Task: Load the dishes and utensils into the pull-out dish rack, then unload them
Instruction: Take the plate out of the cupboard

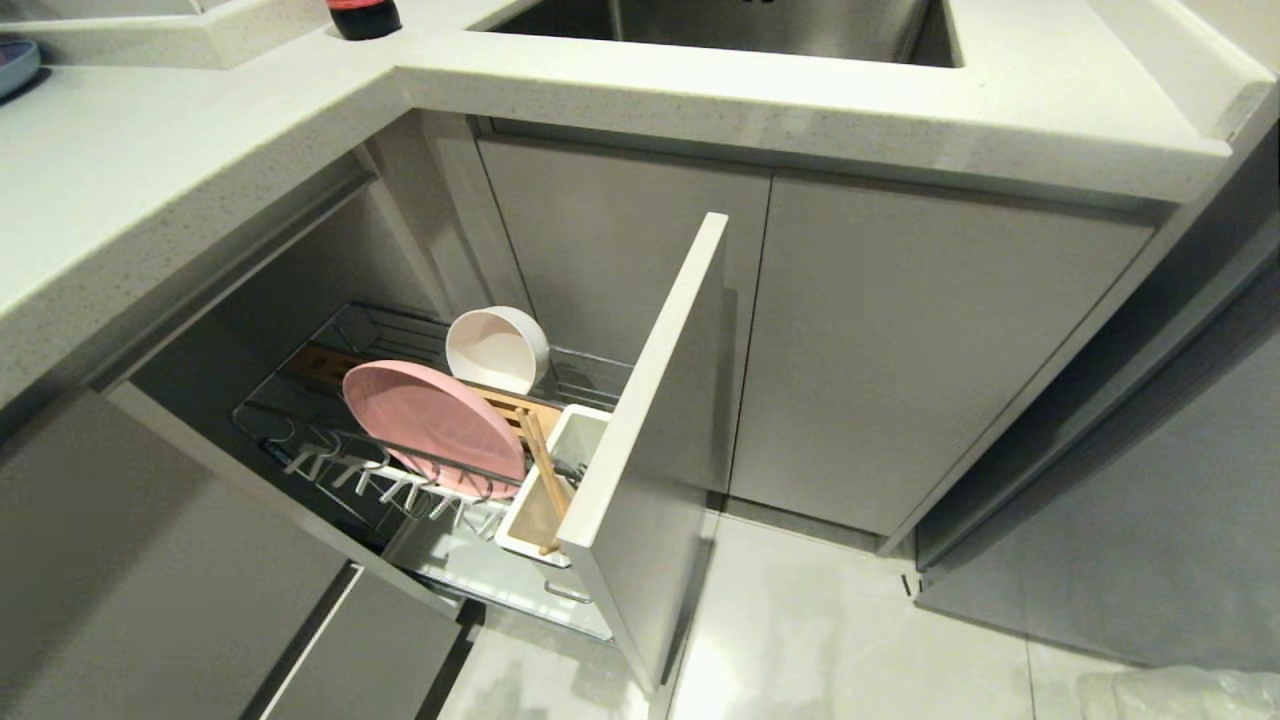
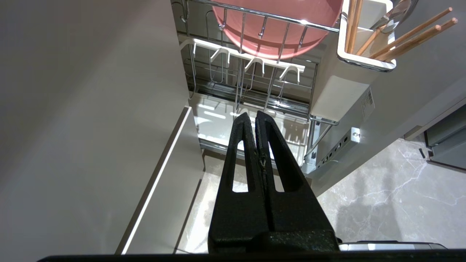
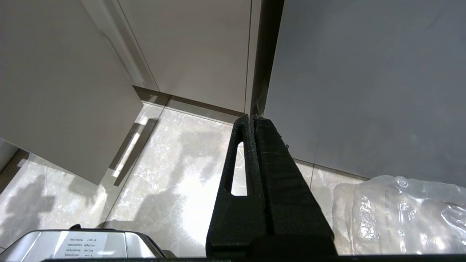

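Two dishes stand on edge in the head view: the plate (image 1: 432, 424) in the pulled-out rack (image 1: 330, 400), the bowl (image 1: 496, 348) close behind it at 1 o'clock. The cup (image 1: 560, 470) sits at the plate's 3 o'clock against the front panel (image 1: 650, 420), chopsticks (image 1: 545, 470) leaning in it.

In the left wrist view, the left gripper (image 2: 251, 118) hangs low before the rack, fingers pressed together, empty; plate at 12 o'clock, cup with chopsticks and spoon (image 2: 395, 14) at 1 o'clock.

In the right wrist view, the right gripper (image 3: 251, 118) is pressed together over the floor (image 3: 164, 163), empty, a plastic bag (image 3: 400, 214) at 4 o'clock.
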`<state>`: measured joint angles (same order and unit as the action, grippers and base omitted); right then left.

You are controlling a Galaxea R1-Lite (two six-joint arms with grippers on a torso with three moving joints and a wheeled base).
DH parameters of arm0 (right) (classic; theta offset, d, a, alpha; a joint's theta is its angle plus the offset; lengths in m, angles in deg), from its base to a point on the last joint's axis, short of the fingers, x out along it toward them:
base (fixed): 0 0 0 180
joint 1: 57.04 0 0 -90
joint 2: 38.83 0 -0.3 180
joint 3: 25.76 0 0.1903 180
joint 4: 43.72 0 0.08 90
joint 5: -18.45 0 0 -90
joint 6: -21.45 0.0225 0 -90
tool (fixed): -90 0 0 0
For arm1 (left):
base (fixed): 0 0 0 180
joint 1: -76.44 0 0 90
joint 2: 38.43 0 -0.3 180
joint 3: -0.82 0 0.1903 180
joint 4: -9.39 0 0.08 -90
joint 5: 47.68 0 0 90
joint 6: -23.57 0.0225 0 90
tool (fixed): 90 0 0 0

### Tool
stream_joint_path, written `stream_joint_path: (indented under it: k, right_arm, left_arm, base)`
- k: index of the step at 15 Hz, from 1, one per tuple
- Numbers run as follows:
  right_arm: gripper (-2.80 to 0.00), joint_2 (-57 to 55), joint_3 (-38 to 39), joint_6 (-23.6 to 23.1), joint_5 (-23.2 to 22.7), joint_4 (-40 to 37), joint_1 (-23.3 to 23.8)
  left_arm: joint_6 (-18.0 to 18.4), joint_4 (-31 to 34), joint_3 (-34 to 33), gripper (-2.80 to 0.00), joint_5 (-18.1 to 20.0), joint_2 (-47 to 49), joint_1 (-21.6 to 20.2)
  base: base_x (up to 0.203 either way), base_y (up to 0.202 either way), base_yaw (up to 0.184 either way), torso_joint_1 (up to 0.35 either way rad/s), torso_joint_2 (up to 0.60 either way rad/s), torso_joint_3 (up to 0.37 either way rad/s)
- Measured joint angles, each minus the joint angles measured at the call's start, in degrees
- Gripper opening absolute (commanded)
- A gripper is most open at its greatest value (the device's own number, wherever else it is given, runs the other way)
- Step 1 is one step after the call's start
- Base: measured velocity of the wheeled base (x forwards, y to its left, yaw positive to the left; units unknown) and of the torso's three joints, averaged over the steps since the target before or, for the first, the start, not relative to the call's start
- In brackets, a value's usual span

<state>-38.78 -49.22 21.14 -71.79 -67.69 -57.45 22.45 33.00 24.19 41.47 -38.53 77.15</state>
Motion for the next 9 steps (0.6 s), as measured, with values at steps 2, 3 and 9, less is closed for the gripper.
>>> stream_joint_path:
  k: [2,3,9]
  right_arm:
    - [-2.8,0.0,0.0,0.0,0.0,0.0,0.0]
    - [-2.8,0.0,0.0,0.0,0.0,0.0,0.0]
    - [-2.8,0.0,0.0,0.0,0.0,0.0,0.0]
  left_arm:
    - [0.0,0.0,0.0,-2.8,0.0,0.0,0.0]
    - [0.0,0.0,0.0,-2.8,0.0,0.0,0.0]
    - [0.0,0.0,0.0,-2.8,0.0,0.0,0.0]
  base:
    - [0.0,0.0,0.0,0.0,0.0,0.0]
    - [0.0,0.0,0.0,0.0,0.0,0.0]
    - [0.0,0.0,0.0,0.0,0.0,0.0]
